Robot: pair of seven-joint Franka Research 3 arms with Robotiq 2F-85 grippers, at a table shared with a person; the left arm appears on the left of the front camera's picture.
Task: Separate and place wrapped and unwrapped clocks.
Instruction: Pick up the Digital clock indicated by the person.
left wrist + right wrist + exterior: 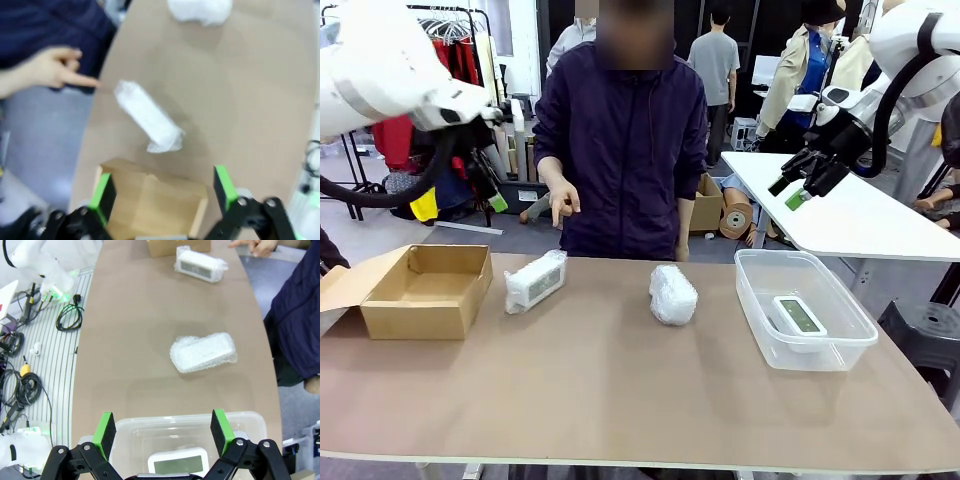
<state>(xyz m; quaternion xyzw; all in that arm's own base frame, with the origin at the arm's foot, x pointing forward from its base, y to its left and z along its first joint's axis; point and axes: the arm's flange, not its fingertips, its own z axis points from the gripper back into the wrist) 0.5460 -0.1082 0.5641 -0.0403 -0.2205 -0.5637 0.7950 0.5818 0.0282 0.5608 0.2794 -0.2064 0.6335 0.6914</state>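
Note:
A boxy wrapped bundle (535, 281) (148, 118) (200, 264) lies on the table beside the cardboard box (428, 291) (150, 204). The rounded wrapped lump (672, 294) (203, 351) (200, 10) sits mid-table. The bare white clock (799, 320) (177, 461) rests inside the clear plastic bin (804, 311) (185, 432). My left gripper (492, 192) (163, 189) hangs open high above the cardboard box. My right gripper (804, 182) (163, 427) hangs open high over the bin. The person's hand (562, 204) (52, 70) points toward the boxy bundle.
The person (625, 140) stands at the table's far edge behind the middle. A second white table (850, 215) stands at the back right. Cables (22, 370) lie on the ribbed metal platform beside the table in the right wrist view.

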